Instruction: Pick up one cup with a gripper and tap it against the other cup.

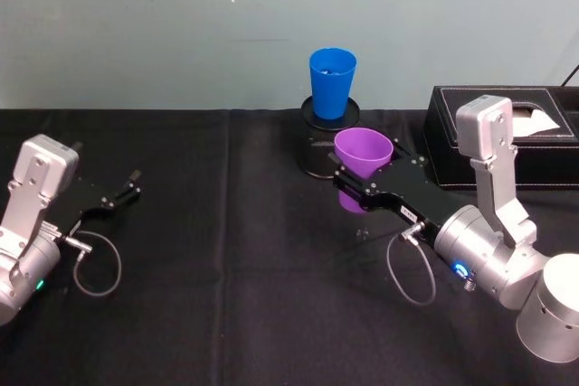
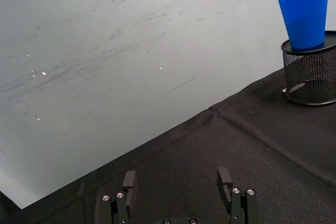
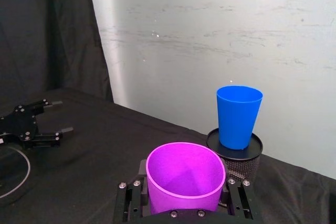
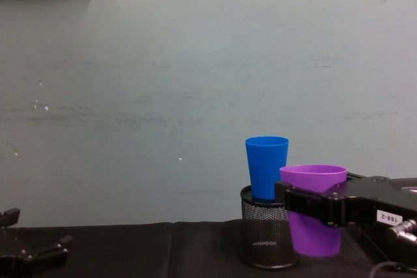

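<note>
The purple cup (image 1: 363, 155) is upright in my right gripper (image 1: 349, 185), which is shut on its upper wall and holds it a little above the black cloth. The blue cup (image 1: 332, 81) stands upright on top of a black mesh pen holder (image 1: 318, 153), just behind and to the left of the purple cup, with a gap between the cups. In the chest view the purple cup (image 4: 315, 236) sits lower than the blue cup (image 4: 266, 166). The right wrist view looks into the purple cup (image 3: 185, 177) with the blue cup (image 3: 239, 116) beyond. My left gripper (image 1: 122, 192) rests open at the far left.
A black box (image 1: 493, 146) with white tissue stands at the back right, close behind my right arm. A pale wall runs behind the table. Black cloth (image 1: 235, 250) stretches between the two arms. Loose grey cables hang by each wrist.
</note>
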`<state>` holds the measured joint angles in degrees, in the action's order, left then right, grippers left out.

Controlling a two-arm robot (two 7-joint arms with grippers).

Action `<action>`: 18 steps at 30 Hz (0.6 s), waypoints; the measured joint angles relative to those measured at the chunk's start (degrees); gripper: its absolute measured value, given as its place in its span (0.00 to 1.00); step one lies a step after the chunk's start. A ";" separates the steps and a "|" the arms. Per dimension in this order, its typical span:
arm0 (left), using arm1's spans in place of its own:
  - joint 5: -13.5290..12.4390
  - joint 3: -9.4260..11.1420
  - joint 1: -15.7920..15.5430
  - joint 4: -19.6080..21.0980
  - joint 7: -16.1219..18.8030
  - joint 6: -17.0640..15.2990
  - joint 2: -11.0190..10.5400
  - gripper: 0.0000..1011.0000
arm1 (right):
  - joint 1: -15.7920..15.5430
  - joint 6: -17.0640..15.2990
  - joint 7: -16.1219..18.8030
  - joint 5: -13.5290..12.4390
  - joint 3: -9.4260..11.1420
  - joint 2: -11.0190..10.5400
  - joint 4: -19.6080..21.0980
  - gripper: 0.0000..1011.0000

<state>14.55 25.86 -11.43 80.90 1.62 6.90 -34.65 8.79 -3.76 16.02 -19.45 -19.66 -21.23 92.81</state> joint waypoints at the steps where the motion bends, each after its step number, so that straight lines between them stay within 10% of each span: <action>1: 0.00 0.00 0.00 0.00 0.00 0.00 0.00 0.99 | 0.01 0.01 -0.01 0.00 -0.01 -0.01 -0.01 0.73; 18: 0.00 0.00 0.00 0.00 0.00 0.00 0.00 0.99 | 0.09 0.26 -0.09 0.01 -0.13 -0.05 -0.13 0.73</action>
<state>14.55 25.86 -11.43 80.90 1.62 6.90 -34.64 8.88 -3.50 15.93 -19.44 -19.80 -21.28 92.68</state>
